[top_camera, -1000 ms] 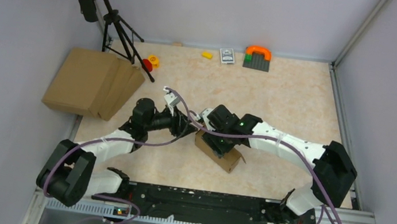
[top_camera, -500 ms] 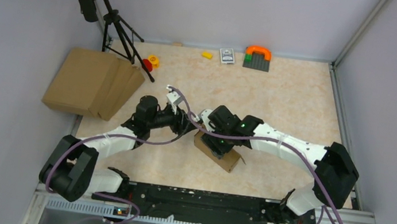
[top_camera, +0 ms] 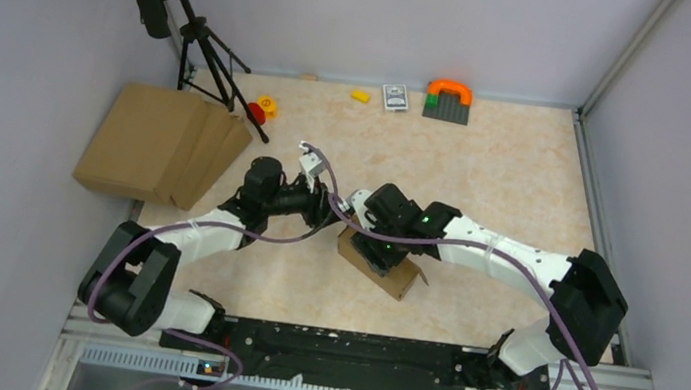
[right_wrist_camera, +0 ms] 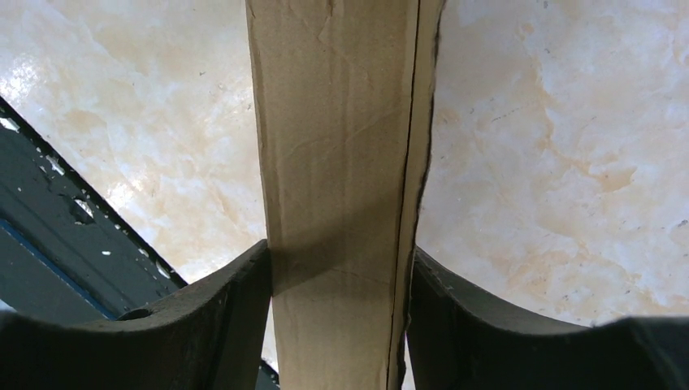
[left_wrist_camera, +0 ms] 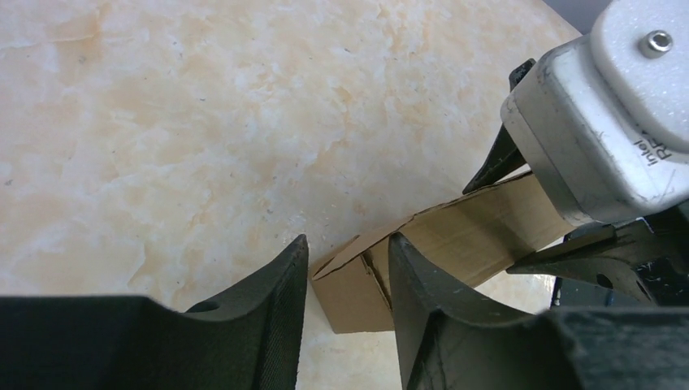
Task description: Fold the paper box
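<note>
The paper box (top_camera: 396,274) is a small brown cardboard box lying on the table's near middle. My right gripper (top_camera: 381,244) is over it and shut on it. In the right wrist view the box (right_wrist_camera: 337,162) fills the gap and both fingers (right_wrist_camera: 236,309) press its sides. My left gripper (top_camera: 331,209) is at the box's far-left end. In the left wrist view its jaws (left_wrist_camera: 348,272) stand apart, and the box's end (left_wrist_camera: 357,292), with a loose flap edge, shows between them. The right finger overlaps the box.
A pile of flat brown cardboard (top_camera: 162,143) lies at the left. A tripod (top_camera: 210,46) and red and yellow toys (top_camera: 260,108) stand behind it. A yellow block (top_camera: 361,95), a card deck (top_camera: 395,96) and an orange-and-grey brick piece (top_camera: 448,100) line the back edge.
My left arm has swung a little forward and to the right, its fingertips staying at the box's far-left end. The right gripper and the box have barely moved.
</note>
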Controlling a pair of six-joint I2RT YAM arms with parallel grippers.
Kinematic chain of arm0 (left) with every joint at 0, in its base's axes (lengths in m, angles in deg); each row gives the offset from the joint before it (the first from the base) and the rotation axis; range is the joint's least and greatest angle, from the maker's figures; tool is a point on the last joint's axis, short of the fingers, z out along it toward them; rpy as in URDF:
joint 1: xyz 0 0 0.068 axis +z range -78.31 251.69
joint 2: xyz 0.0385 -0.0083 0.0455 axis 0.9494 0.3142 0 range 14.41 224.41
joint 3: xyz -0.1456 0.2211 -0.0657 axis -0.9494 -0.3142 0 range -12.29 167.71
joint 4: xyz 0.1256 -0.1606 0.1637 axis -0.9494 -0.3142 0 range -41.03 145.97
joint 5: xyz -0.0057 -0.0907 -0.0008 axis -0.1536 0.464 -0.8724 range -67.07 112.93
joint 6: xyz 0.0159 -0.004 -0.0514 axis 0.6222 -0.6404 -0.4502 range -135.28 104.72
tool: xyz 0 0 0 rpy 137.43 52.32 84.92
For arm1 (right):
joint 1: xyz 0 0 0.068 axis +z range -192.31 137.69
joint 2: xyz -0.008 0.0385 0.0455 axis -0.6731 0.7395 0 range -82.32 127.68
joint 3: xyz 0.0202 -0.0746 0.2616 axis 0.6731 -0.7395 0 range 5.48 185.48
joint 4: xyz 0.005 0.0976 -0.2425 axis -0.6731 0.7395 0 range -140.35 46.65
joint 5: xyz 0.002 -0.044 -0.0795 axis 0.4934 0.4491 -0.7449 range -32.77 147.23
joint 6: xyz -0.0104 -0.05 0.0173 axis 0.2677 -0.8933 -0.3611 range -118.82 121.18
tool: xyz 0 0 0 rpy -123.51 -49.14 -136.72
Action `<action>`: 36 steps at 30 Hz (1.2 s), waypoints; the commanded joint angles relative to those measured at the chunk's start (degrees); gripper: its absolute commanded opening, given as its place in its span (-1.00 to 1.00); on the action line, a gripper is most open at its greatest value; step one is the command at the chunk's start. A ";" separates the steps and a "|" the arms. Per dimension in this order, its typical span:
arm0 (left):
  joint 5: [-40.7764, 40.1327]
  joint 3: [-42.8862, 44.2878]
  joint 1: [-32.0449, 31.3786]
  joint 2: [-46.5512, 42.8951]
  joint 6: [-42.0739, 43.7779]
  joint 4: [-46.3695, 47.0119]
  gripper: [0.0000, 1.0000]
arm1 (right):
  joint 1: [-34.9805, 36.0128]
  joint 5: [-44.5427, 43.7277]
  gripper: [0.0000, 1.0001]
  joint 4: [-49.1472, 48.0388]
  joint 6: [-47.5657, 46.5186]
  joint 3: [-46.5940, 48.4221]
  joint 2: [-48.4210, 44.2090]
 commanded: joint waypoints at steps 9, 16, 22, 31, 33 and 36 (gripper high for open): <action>-0.18 3.47 -1.67 -1.88 -6.07 -7.41 -0.36 | -0.82 0.78 0.12 -2.89 0.04 -0.40 -1.99; -3.49 3.31 -3.56 -0.30 -17.35 -7.33 -0.41 | -0.80 1.02 0.11 -3.01 0.49 -0.42 -1.43; -7.95 5.83 -5.76 -0.97 -16.96 -12.16 -0.50 | -0.87 0.96 0.10 -2.94 0.58 -0.39 -1.69; -15.49 6.28 -7.18 -3.41 -11.29 -17.64 -0.61 | -0.85 1.31 0.10 -3.40 0.59 -0.98 -2.00; -16.25 6.27 -7.23 -3.44 -10.31 -18.01 -0.64 | -0.84 1.52 0.10 -3.34 0.59 -0.98 -2.01; -16.07 6.47 -7.39 -2.96 -9.66 -18.40 -0.69 | -0.84 1.41 0.10 -3.13 0.58 -0.70 -1.97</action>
